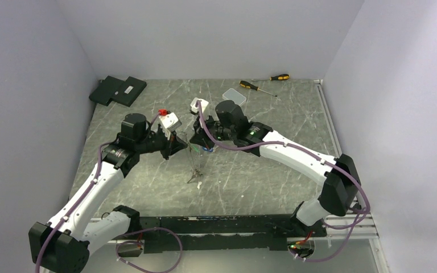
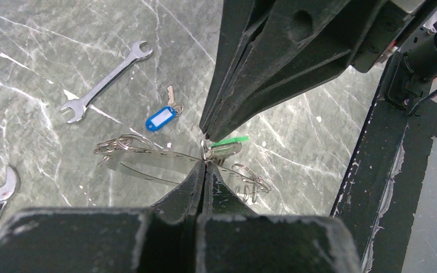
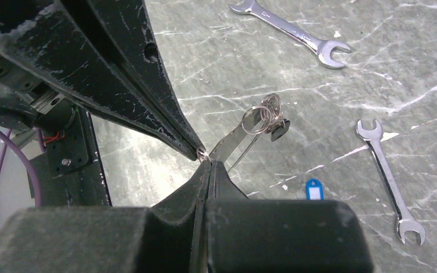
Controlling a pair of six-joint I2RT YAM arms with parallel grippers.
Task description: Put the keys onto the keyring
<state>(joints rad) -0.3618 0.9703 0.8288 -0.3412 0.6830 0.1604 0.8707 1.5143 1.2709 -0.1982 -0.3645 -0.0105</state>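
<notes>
**Obscured.** In the top view the left gripper (image 1: 181,142) and right gripper (image 1: 202,143) meet tip to tip over the middle of the marble-pattern table (image 1: 262,182). Their bodies cover the point of contact. The keyring (image 1: 194,159) shows there only as a faint thin line dropping to a small dark cluster; whether the cluster touches the table cannot be judged. Each wrist view is filled along its lower part by its own fingers, so the stretch of band inside the left pinch is hidden. Whether the green tag (image 2: 230,139) hangs on the band or only beside it cannot be made out.

**Orientation.** In the left wrist view the pale band runs lengthwise from left to right, with wire rings (image 2: 119,142) at its left end and more rings at the right. In the right wrist view its long axis slants up and to the right from the fingertips, ending in rings and a dark key (image 3: 277,128).

**Loose item.** The blue-tagged key (image 2: 161,118) lies flat on the table, apart from the band. Its blade points away from the tag, and a silver spanner (image 2: 105,82) lies nearby.

**Pose.** Both arms reach forward and inward from their bases, with wrists angled towards each other. The left fingers are pressed together on the band. The right fingers are likewise together, with a small key ring at their tips
</notes>
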